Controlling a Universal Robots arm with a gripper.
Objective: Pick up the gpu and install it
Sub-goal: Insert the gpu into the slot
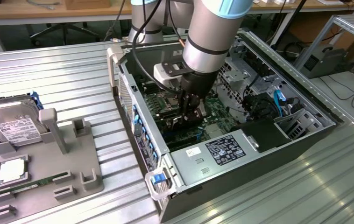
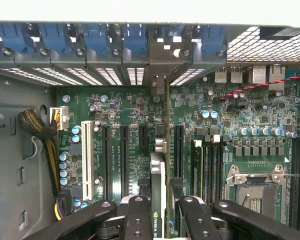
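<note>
gpu on edge over the motherboard, clamped in your end effector

your end effector [image 2: 162, 207] is closed on the gpu [image 2: 159, 170], which stands on edge over the motherboard [image 2: 115, 105] inside the open case [image 1: 292, 77], bracket end toward the rear slot openings. whether its edge touches the slot i cannot tell. to seat it well, i'd hold the card square to the slot and press straight down, evenly. the arm reaches steeply down into the case, wrist near vertical.
</note>
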